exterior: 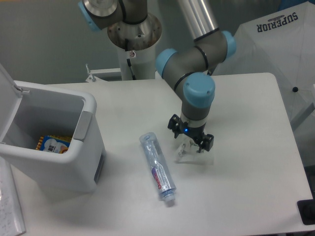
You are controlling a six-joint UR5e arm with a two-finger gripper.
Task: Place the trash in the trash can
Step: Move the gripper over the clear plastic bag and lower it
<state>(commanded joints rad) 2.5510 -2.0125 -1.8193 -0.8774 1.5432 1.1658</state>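
Bag (192, 156): thin, translucent and whitish, lying flat on the surface (246, 196) right of centre, largely covered by the hand (191, 138) directly above it. Only its near and right edges show clearly. The arm (197, 93) reaches in from the far side and points the hand straight down, the natural attitude for a top grasp of a limp, low item. The two fingers stand apart with nothing between them, so the hand is open and empty; whether the fingertips touch the bag cannot be told from this view.

Bottle (157, 167): slim and clear with a red-and-blue label, lying on its side just left of the bag and apart from it, cap (169, 200) toward the near edge. It is untouched, and its placement leaves room for the hand to work on the bag without nudging it.

Bin (49, 142): white and boxy, at the left of the surface, well apart from both pieces. Its lid (7, 98) is tipped back, leaving the mouth open to receive items from above; a colourful packet (51, 144) already lies at the bottom.

Judged stage: early; the bag appears to be the first pickup, and neither piece is yet in the bin. A film this thin may slip or bunch unevenly when pinched.
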